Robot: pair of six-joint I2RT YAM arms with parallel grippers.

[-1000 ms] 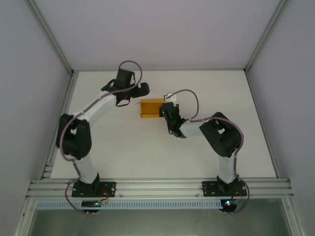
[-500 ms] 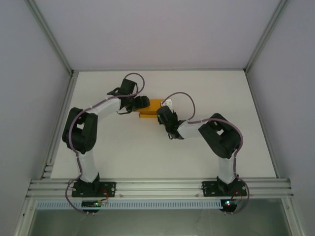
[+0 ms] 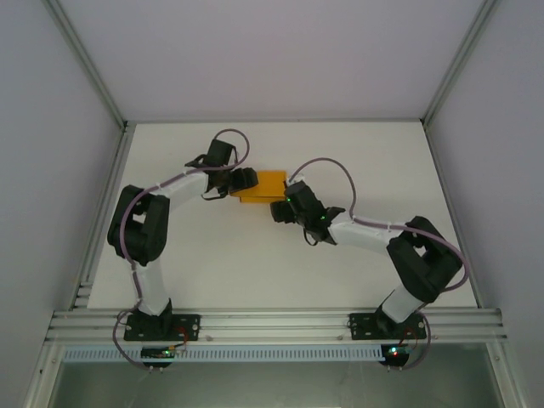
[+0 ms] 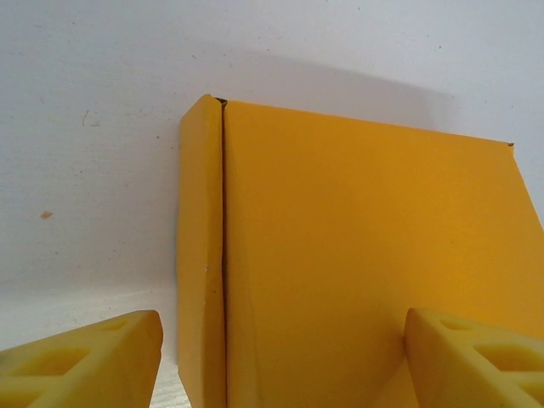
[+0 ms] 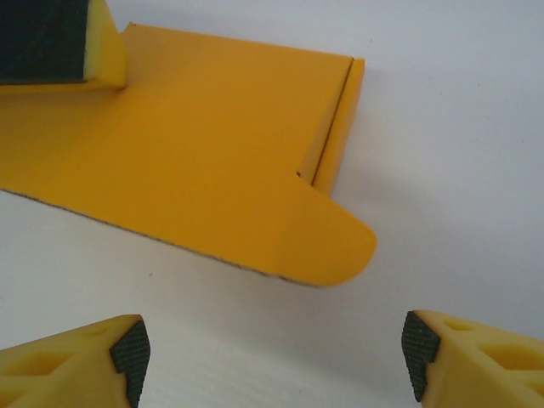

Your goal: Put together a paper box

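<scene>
Pulling back toward the near edge since the earlier frame, the right tool [image 5: 274,348] has let go and hangs with jaws wide apart, nothing between them, just short of the paper box [image 3: 265,185]. That box lies closed on the worktop [image 3: 357,153], a rounded flap [image 5: 336,245] poking loose on the side facing that tool. At its far-left end the left tool [image 3: 242,181] has moved in, jaws apart, one pad [image 5: 51,38] resting on the lid. With nothing else steadying the box, I judge the lid may spring up, the untucked flap may snag, or a push could skid or dent the thin card.
</scene>
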